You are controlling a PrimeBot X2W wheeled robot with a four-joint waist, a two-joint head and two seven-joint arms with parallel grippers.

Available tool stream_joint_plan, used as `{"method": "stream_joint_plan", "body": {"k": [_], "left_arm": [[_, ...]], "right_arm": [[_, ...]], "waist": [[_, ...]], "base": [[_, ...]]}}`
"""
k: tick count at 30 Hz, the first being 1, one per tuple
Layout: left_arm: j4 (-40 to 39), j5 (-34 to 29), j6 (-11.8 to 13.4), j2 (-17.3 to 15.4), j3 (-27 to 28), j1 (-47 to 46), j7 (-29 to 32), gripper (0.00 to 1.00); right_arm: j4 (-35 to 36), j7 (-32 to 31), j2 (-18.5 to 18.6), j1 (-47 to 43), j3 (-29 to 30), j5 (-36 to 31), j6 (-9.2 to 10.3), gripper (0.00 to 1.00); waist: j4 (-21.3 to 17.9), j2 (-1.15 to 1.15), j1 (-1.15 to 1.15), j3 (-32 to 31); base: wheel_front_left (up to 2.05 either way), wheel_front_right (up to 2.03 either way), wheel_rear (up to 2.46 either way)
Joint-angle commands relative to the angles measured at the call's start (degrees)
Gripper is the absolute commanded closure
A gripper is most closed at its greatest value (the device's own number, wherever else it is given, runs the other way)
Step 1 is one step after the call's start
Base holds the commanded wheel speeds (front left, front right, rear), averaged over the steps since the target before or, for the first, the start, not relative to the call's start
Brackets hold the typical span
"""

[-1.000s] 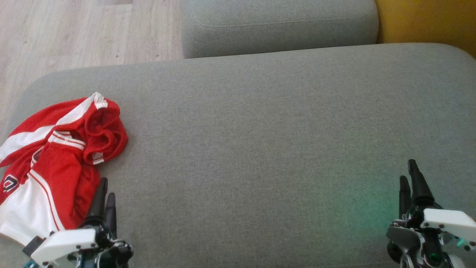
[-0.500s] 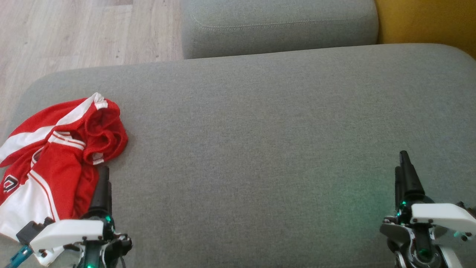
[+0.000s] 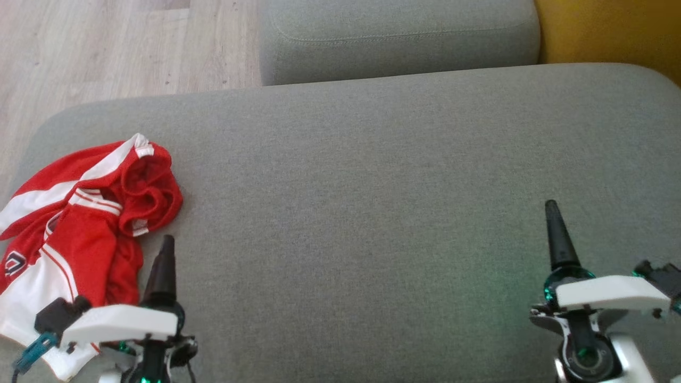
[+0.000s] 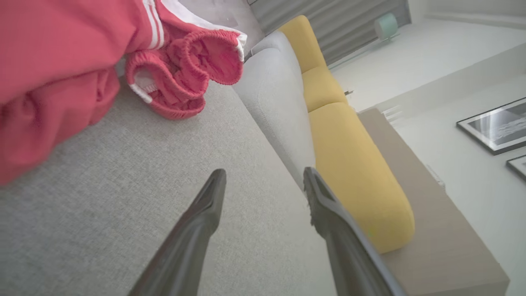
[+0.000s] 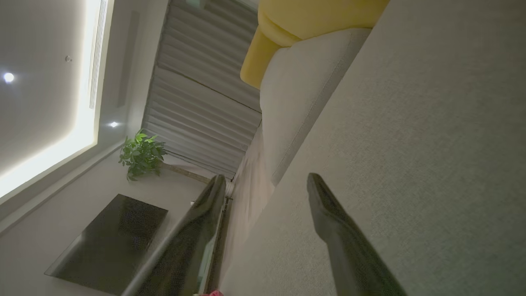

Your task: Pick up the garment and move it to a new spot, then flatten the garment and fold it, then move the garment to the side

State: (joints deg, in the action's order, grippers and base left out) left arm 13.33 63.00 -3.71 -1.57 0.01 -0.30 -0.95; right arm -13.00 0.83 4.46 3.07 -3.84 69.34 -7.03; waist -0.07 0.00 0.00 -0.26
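- The crumpled red-and-white mesh garment (image 3: 80, 223) lies heaped at the left end of the broad grey fabric sofa seat (image 3: 372, 213), not yet lifted.
- So I'd judge this to be the very first step: the pick-up.
- The left claw (image 4: 265, 176) hovers just beside the heap's right flank, spread wide and empty.
- The right claw (image 5: 267, 181) is well apart at the far right, also spread and holding nothing.
- Next, the left claw would need to turn in towards the heap and pinch a bunched fold.
- The heap sits close to the seat's rounded left edge, with pale wooden floor (image 3: 106, 48) beyond.
- A wide bare stretch of seat to its right gives room for spreading.
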Motion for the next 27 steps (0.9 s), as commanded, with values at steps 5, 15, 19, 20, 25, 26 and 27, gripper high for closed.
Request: {"method": "stream_joint_plan", "body": {"k": [5, 15, 19, 20, 25, 26, 27], "left_arm": [[-2.39, -7.25, 1.20, -0.82, -0.70, -2.64, -1.54, 0.00], [-2.97, -15.17, 2.63, -1.08, -1.83, -2.90, -3.22, 0.00], [-3.15, -17.89, 3.01, -1.14, -2.13, -2.98, -3.88, 0.00], [-3.15, -17.89, 3.01, -1.14, -2.13, -2.98, -3.88, 0.00], [-3.37, -21.26, 3.43, -1.19, -2.45, -3.16, -4.72, 0.00], [-3.45, -21.94, 3.53, -1.20, -2.52, -3.20, -4.89, 0.00], [-3.55, -22.63, 3.63, -1.20, -2.59, -3.23, -5.06, 0.00]], "right_arm": [[2.71, 1.45, 1.54, 3.84, -3.06, -6.84, -0.19, 0.00], [3.25, 3.15, 1.93, 4.57, -6.36, -15.50, -0.22, 0.00], [3.48, 3.83, 2.05, 4.70, -7.29, -18.64, -0.24, 0.00], [3.48, 3.83, 2.05, 4.70, -7.29, -18.64, -0.24, 0.00], [3.89, 4.68, 2.17, 4.85, -8.35, -22.26, -0.26, 0.00], [3.98, 4.85, 2.20, 4.89, -8.58, -22.96, -0.26, 0.00], [4.07, 5.02, 2.23, 4.93, -8.77, -23.66, -0.26, 0.00]], "waist": [[-0.17, 0.00, 0.00, -0.16], [0.00, 0.00, 0.00, -0.44], [0.14, 0.00, 0.00, -0.57], [0.14, 0.00, 0.00, -0.57], [0.24, 0.00, 0.00, -0.66], [0.24, 0.00, 0.00, -0.68], [0.24, 0.00, 0.00, -0.68]], "base": [[0.00, 0.00, 0.00], [0.00, 0.00, 0.00], [0.00, 0.00, 0.00], [0.00, 0.00, 0.00], [0.00, 0.00, 0.00], [0.00, 0.00, 0.00], [0.00, 0.00, 0.00]]}}
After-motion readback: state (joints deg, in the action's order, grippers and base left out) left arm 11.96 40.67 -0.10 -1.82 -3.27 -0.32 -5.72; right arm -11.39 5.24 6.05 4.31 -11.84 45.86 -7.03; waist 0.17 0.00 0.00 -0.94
